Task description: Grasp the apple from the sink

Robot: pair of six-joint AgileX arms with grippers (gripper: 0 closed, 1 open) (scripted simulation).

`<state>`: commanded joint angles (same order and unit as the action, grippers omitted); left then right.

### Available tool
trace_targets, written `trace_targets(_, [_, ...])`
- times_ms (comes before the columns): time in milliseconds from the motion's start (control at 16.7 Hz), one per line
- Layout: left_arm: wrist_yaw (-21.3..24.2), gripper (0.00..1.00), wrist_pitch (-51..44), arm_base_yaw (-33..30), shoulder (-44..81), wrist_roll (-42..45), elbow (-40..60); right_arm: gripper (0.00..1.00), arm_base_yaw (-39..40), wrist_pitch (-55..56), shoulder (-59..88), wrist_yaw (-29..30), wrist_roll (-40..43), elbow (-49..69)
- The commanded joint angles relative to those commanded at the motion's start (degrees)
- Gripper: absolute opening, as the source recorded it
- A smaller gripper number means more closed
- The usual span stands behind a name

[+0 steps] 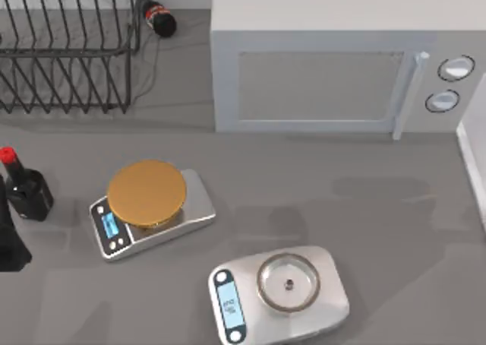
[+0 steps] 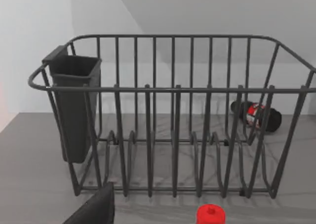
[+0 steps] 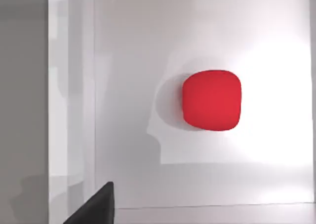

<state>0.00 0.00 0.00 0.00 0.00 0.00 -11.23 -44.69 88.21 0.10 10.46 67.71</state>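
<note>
The microwave (image 1: 342, 64) fills the back of the table toward the right, with the wire dish rack (image 1: 64, 49) at the back left and a dark bottle (image 1: 158, 17) lying just beside it. In front sit two kitchen scales: one carrying a gold disc (image 1: 146, 194) at centre left, and a silver scale (image 1: 277, 292) with a glass-ringed pan near the front. A red-capped bottle (image 1: 23, 185) stands at the left edge, close to the parked left arm (image 1: 9, 238). The sink (image 3: 148, 61), a pale white basin, lies under the right wrist camera, and the apple (image 3: 212, 100) rests on its floor, untouched. One dark fingertip (image 3: 96, 206) of the right gripper hangs above the basin, apart from the fruit; how wide the pincer stands I cannot tell. By my reading the approach is made; descent and closing remain.
</note>
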Motion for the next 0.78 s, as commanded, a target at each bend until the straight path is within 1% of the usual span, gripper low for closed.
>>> trace_targets(180, [0.0, 1.0, 0.0, 0.0, 0.0, 0.0, 0.0, 1.0, -1.8, -7.3, 15.6, 0.0, 1.7, 11.3])
trace_targets(360, [0.0, 1.0, 0.0, 0.0, 0.0, 0.0, 0.0, 1.0, -3.2, -12.8, 26.8, 0.0, 3.0, 19.5])
trace_targets(540, [0.0, 1.0, 0.0, 0.0, 0.0, 0.0, 0.0, 1.0, -3.9, -15.7, 32.4, 0.0, 3.7, 23.8])
trace_targets(780, [0.0, 1.0, 0.0, 0.0, 0.0, 0.0, 0.0, 1.0, -4.0, -16.1, 33.1, 0.0, 3.8, 24.4])
